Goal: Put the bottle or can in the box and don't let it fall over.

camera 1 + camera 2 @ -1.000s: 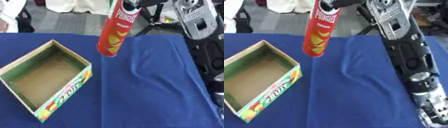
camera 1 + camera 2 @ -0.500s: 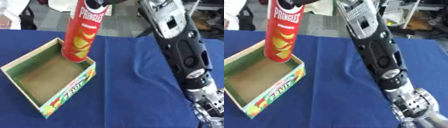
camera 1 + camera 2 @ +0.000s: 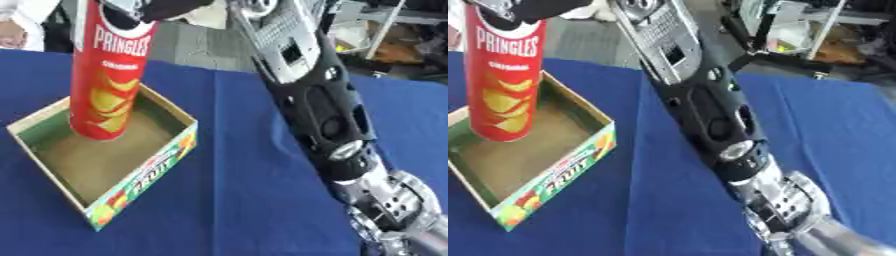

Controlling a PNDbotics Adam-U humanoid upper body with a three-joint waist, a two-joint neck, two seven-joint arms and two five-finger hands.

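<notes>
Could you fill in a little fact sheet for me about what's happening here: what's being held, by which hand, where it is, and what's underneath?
Held thing: tall red chip can, upright
Holding hand: right hand, gripping the can's top
Other hand: not in view
Can's place: above the box, near its far-left side; the base does not touch the floor
Box: open cardboard, fruit print on side
Surface: blue cloth table

I see a blue cloth point(image 3: 254, 150) covering the table. Beyond its far edge lies grey floor point(image 3: 197, 47). At far right I make out metal frame legs point(image 3: 820, 30) and dark clutter.
</notes>
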